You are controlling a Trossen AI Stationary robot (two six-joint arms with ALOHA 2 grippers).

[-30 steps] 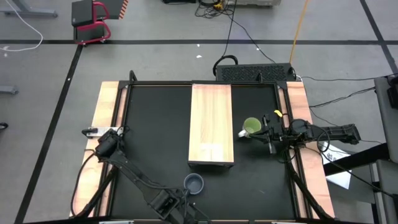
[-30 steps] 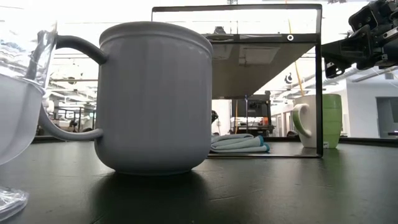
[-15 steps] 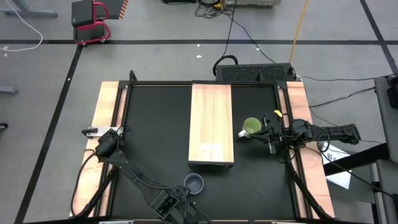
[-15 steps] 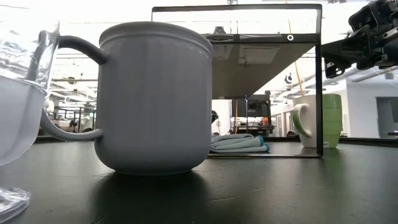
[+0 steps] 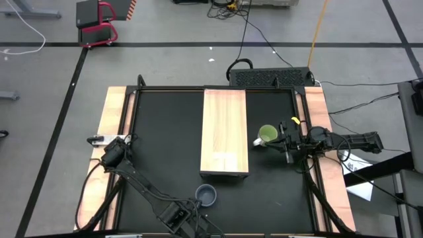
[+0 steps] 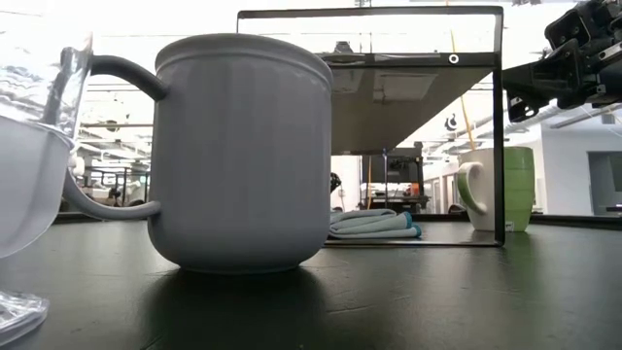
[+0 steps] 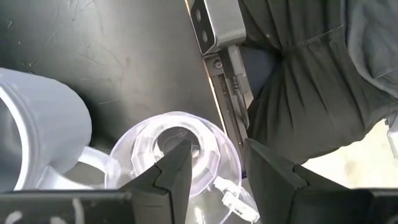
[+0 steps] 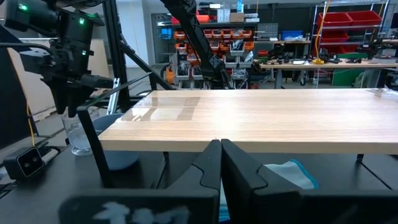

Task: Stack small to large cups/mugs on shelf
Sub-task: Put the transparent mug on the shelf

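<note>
Two grippers flank the shelf (image 5: 224, 132): left gripper (image 7: 214, 177), jaws straddling the glass cup's (image 7: 174, 149) rim to lift it; right gripper (image 5: 288, 141), fingers together, idles beside the green mug (image 5: 267, 135).

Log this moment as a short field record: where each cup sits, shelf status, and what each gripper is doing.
shelf: wooden shelf stands mid-table, top bare, no cups on it
green mug: lime-green mug on the table right of the shelf, pale handle toward the shelf
blue-grey mug: blue-grey mug on the table at the near edge, in front of the shelf
glass cup: clear glass cup beside the blue-grey mug
left gripper: left gripper open, fingers straddling the glass cup's rim
right gripper: right gripper shut, empty, beside the green mug
</note>
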